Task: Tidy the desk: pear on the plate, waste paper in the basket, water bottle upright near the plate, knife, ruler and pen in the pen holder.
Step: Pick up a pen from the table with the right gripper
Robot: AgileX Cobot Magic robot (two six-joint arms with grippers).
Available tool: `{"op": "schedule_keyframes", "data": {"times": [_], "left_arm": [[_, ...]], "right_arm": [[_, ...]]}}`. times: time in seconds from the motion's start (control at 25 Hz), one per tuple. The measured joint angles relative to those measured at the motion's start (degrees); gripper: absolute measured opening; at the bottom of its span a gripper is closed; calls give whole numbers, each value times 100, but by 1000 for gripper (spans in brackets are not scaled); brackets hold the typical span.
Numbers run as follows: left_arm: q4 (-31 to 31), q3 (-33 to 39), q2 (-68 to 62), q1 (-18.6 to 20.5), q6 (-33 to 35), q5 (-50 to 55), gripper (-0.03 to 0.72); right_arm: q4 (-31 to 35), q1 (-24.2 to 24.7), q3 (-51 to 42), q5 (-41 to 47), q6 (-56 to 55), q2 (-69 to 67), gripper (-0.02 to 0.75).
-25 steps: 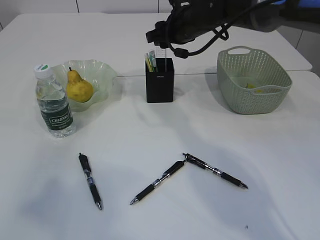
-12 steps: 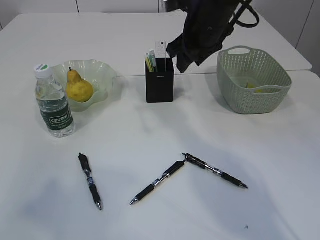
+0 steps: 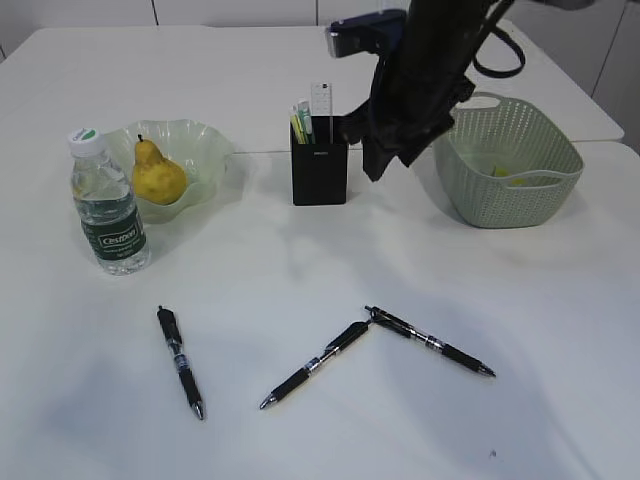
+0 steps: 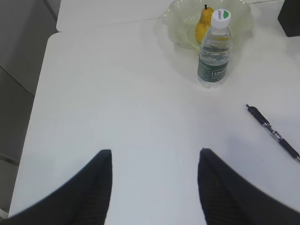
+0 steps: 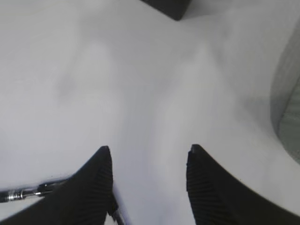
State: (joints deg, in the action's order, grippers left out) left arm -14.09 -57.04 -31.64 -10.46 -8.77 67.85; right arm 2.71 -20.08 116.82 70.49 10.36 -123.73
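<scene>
Desk [image 3: 300,270]: mostly tidy. Basket [image 3: 508,170] right of the pen holder [image 3: 320,160]; contents unclear. Plate [image 3: 200,150] left of the holder carries the pear [image 3: 158,175]; bottle [image 3: 108,205] upright just in front of it. Three pens [image 3: 181,362] [image 3: 315,364] [image 3: 430,342] lie loose, well in front of the holder. Right hand [image 5: 149,154] wide, empty, above the two touching pens. Left hand [image 4: 154,157] wide, empty. Risk: gripping one touching pen may drag or roll its neighbour.

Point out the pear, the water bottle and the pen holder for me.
pear [image 3: 158,178], exterior view, on its yellow belly.
water bottle [image 3: 112,236], exterior view, on its green label.
pen holder [image 3: 319,175], exterior view, on its black front face.
</scene>
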Motion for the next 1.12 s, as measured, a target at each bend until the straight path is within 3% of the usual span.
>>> {"op": "schedule_keyframes", "data": {"times": [0.48, 0.84, 1.12], "left_arm": [[-216, 0, -31, 0, -10, -104, 411], [-403, 0, -31, 0, -22, -114, 411], [-502, 0, -31, 0, -24, -114, 411]], "right_arm": [[60, 0, -2083, -32, 162, 333, 407], [890, 0, -3034, -86, 1796, 1238, 407], [725, 0, -3975, -952, 2136, 1887, 407]]}}
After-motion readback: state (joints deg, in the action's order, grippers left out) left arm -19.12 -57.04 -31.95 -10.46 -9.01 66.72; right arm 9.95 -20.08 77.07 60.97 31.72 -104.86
